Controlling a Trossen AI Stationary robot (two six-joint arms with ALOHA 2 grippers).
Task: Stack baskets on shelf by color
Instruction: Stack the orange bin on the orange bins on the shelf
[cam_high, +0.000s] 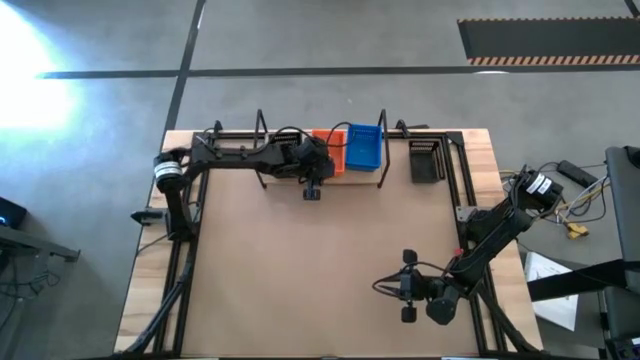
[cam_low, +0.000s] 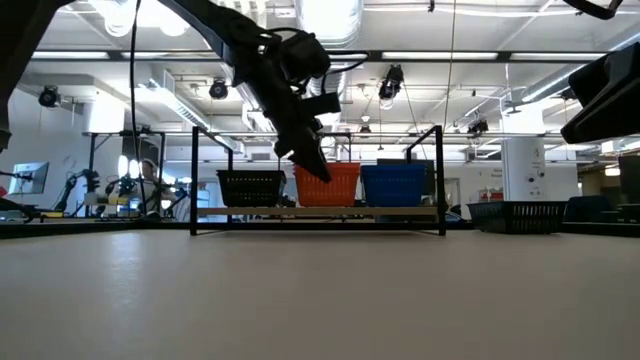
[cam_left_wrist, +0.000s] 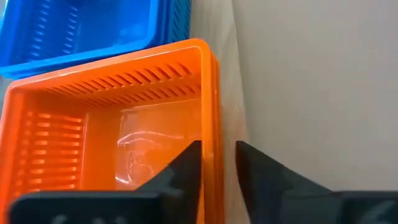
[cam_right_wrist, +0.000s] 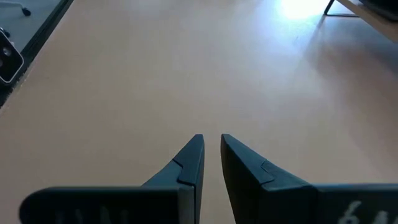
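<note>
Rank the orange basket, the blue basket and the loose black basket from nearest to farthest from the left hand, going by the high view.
1. Orange basket: on the shelf, right at the left hand, whose fingers straddle its wall.
2. Blue basket: next along the shelf, toward the right arm's side.
3. Black basket: off the shelf, on the table past its right end.

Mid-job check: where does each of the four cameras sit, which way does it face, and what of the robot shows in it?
High view: overhead, looking straight down; both arms, shelf, lone black basket.
Low view: table height, facing the shelf; left arm drops in over the orange basket.
Left wrist view: looks down past the left hand, its fingers straddling the orange basket's wall.
Right wrist view: right hand over bare tabletop.
Shared: high, low and left wrist views show the orange and blue basket.
</note>
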